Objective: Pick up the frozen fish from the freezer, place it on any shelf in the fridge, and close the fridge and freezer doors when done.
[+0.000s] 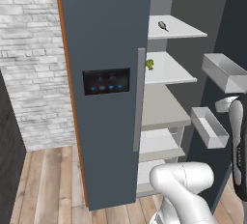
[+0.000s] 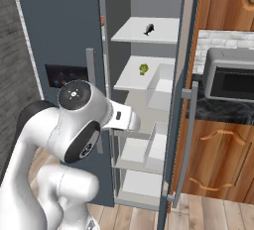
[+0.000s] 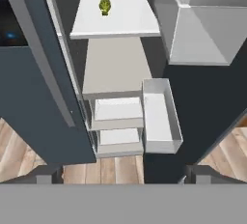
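fish [image 1: 163, 25] on top shelf [image 1: 185, 31] | jaws [image 3: 123, 177] spread wide, empty | risk: arm clips door bins [image 1: 209, 126] reaching up

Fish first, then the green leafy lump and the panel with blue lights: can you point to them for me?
frozen fish [image 1: 163, 25], left base view, on its oval body.
green leafy lump [image 3: 104, 6], hand view, on its middle.
black display [image 1: 106, 81], left base view, on the panel's centre.

left/right base: flank arm, facing fridge [image 1: 164, 68] shelves (shared) | hand: near, looking down them
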